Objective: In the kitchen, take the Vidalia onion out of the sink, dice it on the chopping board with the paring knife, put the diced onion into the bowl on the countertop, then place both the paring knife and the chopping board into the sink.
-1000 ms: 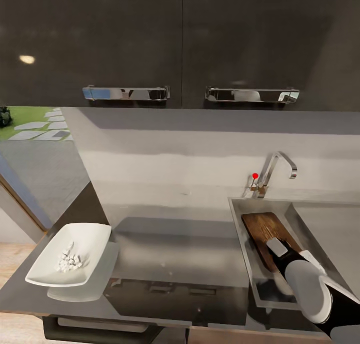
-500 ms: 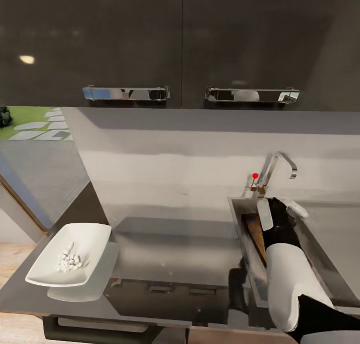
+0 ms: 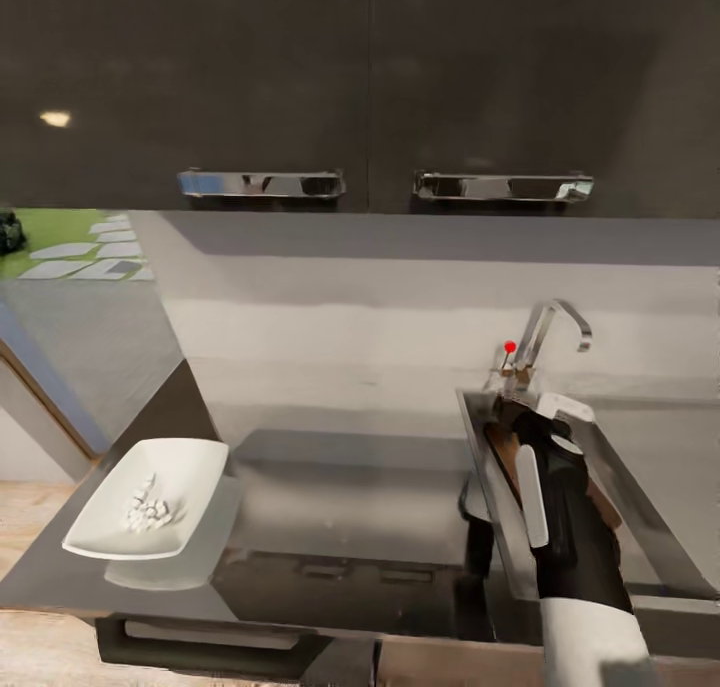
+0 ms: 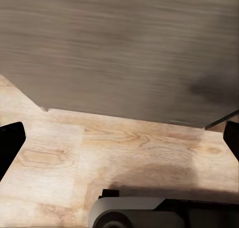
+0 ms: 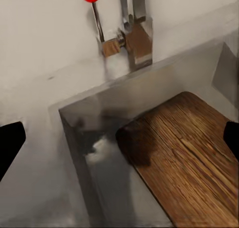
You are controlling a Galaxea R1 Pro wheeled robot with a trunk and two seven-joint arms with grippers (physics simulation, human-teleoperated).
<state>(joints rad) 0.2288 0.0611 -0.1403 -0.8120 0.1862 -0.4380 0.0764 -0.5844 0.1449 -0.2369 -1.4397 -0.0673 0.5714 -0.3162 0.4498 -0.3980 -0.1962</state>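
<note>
The right claw (image 3: pixel 545 429) was seen in the head view above the far end of the sink (image 3: pixel 480 447), close to the faucet (image 3: pixel 545 332) with its red knob (image 3: pixel 510 347), the dark forearm reaching over the basin from the near edge. In the right wrist view its two dark fingertips (image 5: pixel 10 143) were found at opposite edges of the picture, spread wide apart with nothing held between them. The chopping board (image 5: pixel 186 153) was seen lying inside the sink, tilted against the basin wall, its rounded dark-brown corner pointing toward the faucet; in the head view only slivers of it (image 3: pixel 503 447) were visible beside the arm. The paring knife could not be made out. The white bowl (image 3: pixel 150 492) was set on the grey worktop (image 3: pixel 350 517) at the far left, well apart from the sink, with small white diced pieces (image 3: pixel 150 512) gathered in it. The left claw (image 4: pixel 119 138) was pointed down at a wooden floor (image 4: pixel 139 153) beside a grey cabinet front (image 4: pixel 119 49), its fingertips likewise wide apart and empty.
</note>
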